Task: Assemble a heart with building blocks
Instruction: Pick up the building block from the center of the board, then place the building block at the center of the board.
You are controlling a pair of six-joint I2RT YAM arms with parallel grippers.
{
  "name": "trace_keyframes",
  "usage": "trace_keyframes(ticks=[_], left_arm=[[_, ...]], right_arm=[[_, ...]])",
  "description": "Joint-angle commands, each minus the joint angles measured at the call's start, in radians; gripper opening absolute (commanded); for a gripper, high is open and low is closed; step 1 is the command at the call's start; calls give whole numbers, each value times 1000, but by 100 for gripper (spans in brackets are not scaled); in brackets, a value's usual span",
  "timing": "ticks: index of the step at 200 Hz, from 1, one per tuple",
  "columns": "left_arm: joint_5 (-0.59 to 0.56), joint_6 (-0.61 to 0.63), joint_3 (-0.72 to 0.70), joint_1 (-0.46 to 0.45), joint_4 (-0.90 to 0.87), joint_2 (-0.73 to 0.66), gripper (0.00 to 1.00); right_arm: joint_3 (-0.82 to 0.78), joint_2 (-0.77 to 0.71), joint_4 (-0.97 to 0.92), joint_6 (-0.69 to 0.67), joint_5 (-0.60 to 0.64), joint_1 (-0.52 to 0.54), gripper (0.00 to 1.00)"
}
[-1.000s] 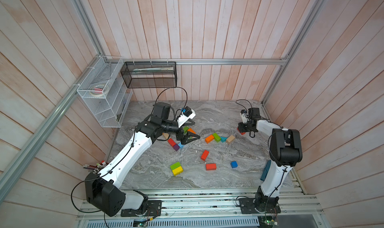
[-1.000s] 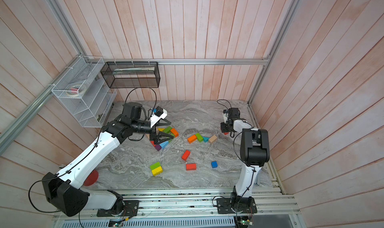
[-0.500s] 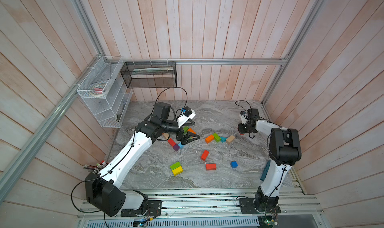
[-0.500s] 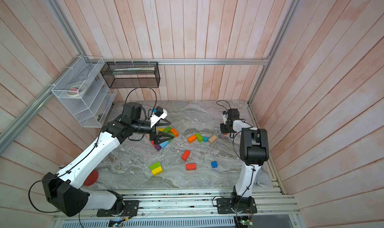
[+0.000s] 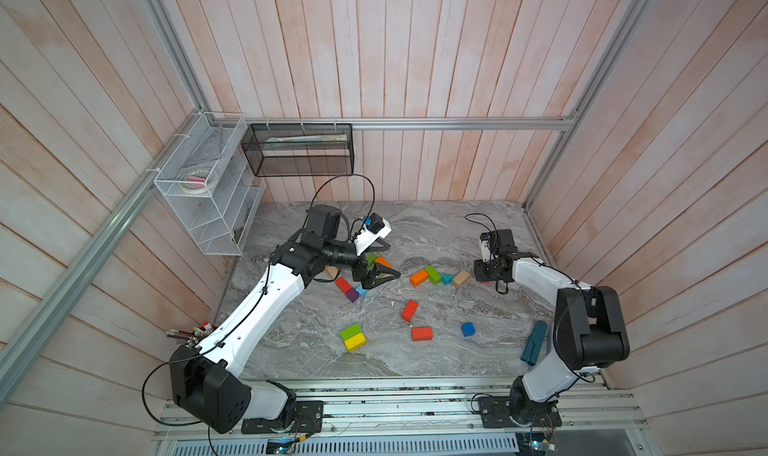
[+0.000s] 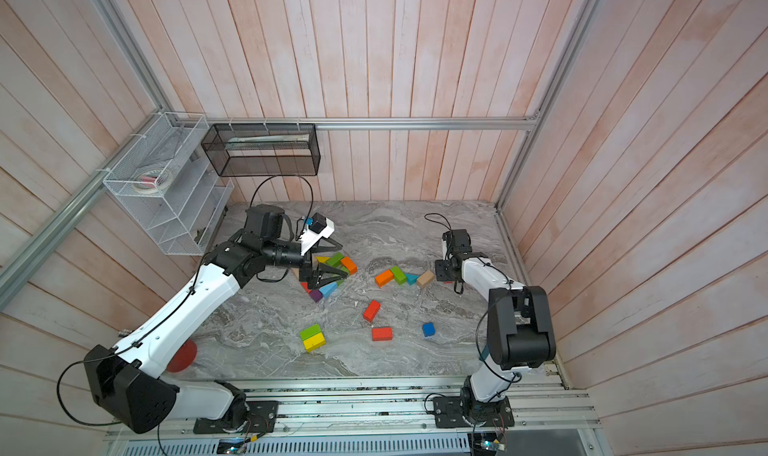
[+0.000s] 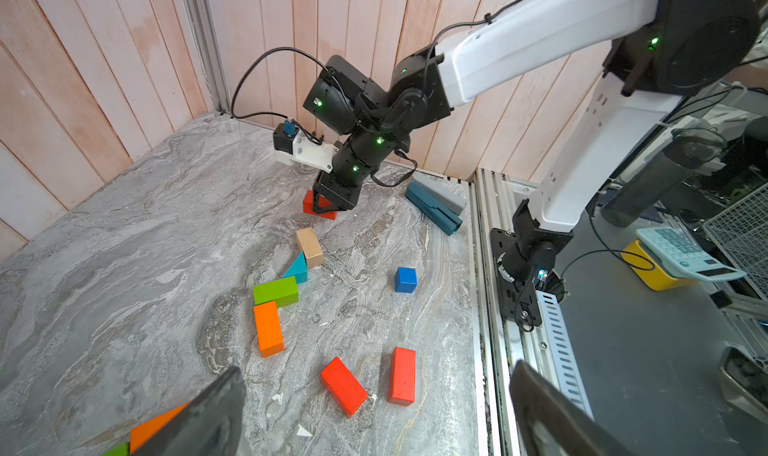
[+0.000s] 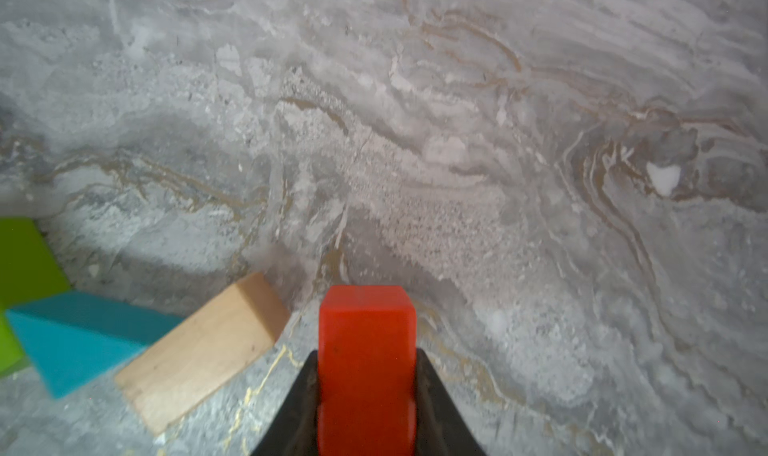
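**Red block clamped hard by the tan brick, side wall close behind**

Clock directions take the back wall (image 5: 415, 163) as twelve in the top views. The right fingers (image 8: 299, 408) are clenched on a red block (image 8: 365, 350) at about two o'clock on the bench (image 5: 415, 233). It sits at or just above the surface, and I cannot tell whether it is lifted. The left fingers (image 7: 208, 416) stand released and wide apart over the block cluster (image 5: 353, 289) near ten o'clock, holding nothing.

The main hazard lies at the held block's nine o'clock. The tan brick (image 8: 203, 350) is just beside it and ends a close-set row with the teal wedge (image 8: 79, 333), green brick (image 5: 433, 274) and orange brick (image 5: 419, 278). A low sideways carry toward the middle would likely clip the tan brick and shove the whole row out of line. The red block also juts well ahead of the fingers, so a bump could twist it in the grip. If both arms head for the centre together, they may crowd each other.

For room, the side wall (image 5: 602, 225) stands near at three o'clock, and the dark-blue bar (image 5: 535, 341) lies by the arm at four. Toward twelve the bench is bare. Toward six lie the tilted red brick (image 5: 409, 310), flat red brick (image 5: 422, 333), blue cube (image 5: 468, 329) and green-and-yellow pair (image 5: 352, 337). Rising straight up first looks safest.
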Motion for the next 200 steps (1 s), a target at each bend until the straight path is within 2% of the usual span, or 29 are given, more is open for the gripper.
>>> trace_keyframes(ticks=[1, 49, 97, 126, 200], left_arm=[[26, -10, -4, -3, 18, -14, 100], [21, -10, -12, -3, 26, -30, 100], [26, -11, -10, -3, 27, -30, 100], [28, -12, -8, -3, 22, -24, 100], [41, -13, -7, -3, 22, -20, 100]], right_arm=[[-42, -59, -66, 99, 52, 35, 29], [-120, -102, -83, 199, 35, 105, 29], [-150, -107, -53, 196, -1, 111, 30], [-150, -98, -45, 186, -11, 111, 33], [-131, -57, -65, 181, 13, 112, 38]])
